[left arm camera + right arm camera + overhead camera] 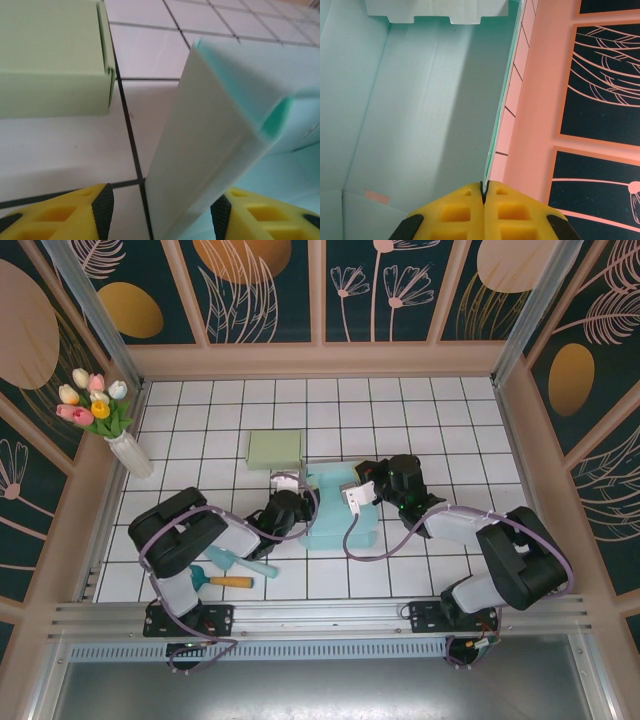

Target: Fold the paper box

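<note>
- your left gripper (162,217) stood with its yellow fingers (102,207) apart, straddling an upright wall of the paper box (328,532). the left finger was clear of the wall, with bare tile showing between them, and the right finger sat close against the wall's other face.
- your right gripper (483,192) had its fingers pressed together, clamped on the thin top edge of the box's opposite wall, and its wrist camera looked down into the pale teal interior.
- the paper box sat near the middle of the tabletop (450,430), partly folded, with its walls raised and its top open. the two grippers met it from either side.
- in the right wrist view a notched flap stood at the box's far end, and a small pinkish patch marked the inner floor near the fingers.
- a closed green box (275,448) lay just beyond the left gripper, toward the far edge of the tabletop, close to the teal box but apart from it.
- a teal-handled tool (245,564) and an orange-handled tool (232,582) lay side by side near the near edge, left of the paper box, beside the left arm.
- a white vase (130,455) of tulips (92,405) stood at the left edge, toward the far left corner.
</note>
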Controlling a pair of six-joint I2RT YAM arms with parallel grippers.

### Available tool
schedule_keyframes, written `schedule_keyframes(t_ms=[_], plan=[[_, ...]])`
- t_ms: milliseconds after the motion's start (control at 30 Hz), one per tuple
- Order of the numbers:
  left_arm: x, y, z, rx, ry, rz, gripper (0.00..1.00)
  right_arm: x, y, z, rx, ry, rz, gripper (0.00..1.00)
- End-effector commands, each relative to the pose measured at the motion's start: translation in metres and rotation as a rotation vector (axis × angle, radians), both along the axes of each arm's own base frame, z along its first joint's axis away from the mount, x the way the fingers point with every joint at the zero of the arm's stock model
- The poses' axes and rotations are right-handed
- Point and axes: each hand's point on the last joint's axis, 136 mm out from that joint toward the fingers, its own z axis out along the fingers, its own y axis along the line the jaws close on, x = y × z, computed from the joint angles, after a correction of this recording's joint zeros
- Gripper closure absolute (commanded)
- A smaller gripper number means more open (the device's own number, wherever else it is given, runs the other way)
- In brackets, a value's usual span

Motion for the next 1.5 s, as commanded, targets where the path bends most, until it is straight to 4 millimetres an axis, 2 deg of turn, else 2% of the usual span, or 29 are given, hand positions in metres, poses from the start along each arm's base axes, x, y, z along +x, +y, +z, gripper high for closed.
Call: schedule_keyframes(t_ms=[0, 100, 200, 300, 367, 433, 533, 700, 800, 933, 1000, 1200, 1267, 1300, 1467], plan=[[0.013, -0.008, 0.010, 0.019, -0.068, 0.001, 0.45, -0.003, -0.005, -0.015, -0.022, 0.074, -0.012, 1.00], [0.021, -0.005, 0.008, 0.057, -0.081, 0.041, 0.48, -0.003, -0.005, -0.016, -0.023, 0.081, -0.011, 1.00], [0.028, 0.005, 0.006, 0.074, -0.089, 0.118, 0.60, -0.003, -0.005, -0.018, -0.024, 0.089, -0.017, 1.00], [0.034, 0.040, -0.005, 0.141, -0.063, 0.331, 0.79, 0.000, -0.007, -0.017, -0.022, 0.085, -0.038, 1.00], [0.034, 0.063, -0.012, 0.203, -0.043, 0.458, 0.84, 0.003, -0.009, -0.014, -0.016, 0.074, -0.057, 1.00], [0.033, 0.076, -0.014, 0.238, -0.046, 0.512, 0.86, 0.005, -0.010, -0.013, -0.015, 0.068, -0.069, 1.00], [0.033, 0.080, -0.016, 0.253, -0.039, 0.527, 0.88, 0.005, -0.011, -0.012, -0.015, 0.066, -0.073, 1.00], [0.034, 0.071, -0.014, 0.212, -0.026, 0.487, 0.88, 0.001, -0.008, -0.017, -0.014, 0.077, -0.056, 1.00], [0.035, 0.060, -0.009, 0.166, -0.019, 0.431, 0.84, -0.001, -0.006, -0.021, -0.025, 0.082, -0.046, 1.00], [0.032, 0.041, 0.004, 0.088, -0.029, 0.315, 0.65, -0.002, -0.005, -0.021, -0.028, 0.082, -0.041, 1.00], [0.029, 0.035, 0.011, 0.066, -0.030, 0.274, 0.59, -0.002, -0.005, -0.019, -0.026, 0.083, -0.042, 1.00], [0.024, 0.022, 0.033, 0.004, -0.050, 0.182, 0.54, -0.001, -0.005, -0.020, -0.025, 0.095, -0.043, 1.00], [0.020, 0.017, 0.034, -0.006, -0.053, 0.138, 0.46, -0.001, -0.004, -0.020, -0.027, 0.099, -0.043, 1.00], [0.019, 0.014, 0.047, -0.035, -0.076, 0.117, 0.44, -0.001, -0.005, -0.021, -0.029, 0.102, -0.043, 1.00], [0.014, 0.010, 0.062, -0.033, -0.103, 0.063, 0.42, 0.001, -0.004, -0.019, -0.023, 0.105, -0.039, 1.00]])
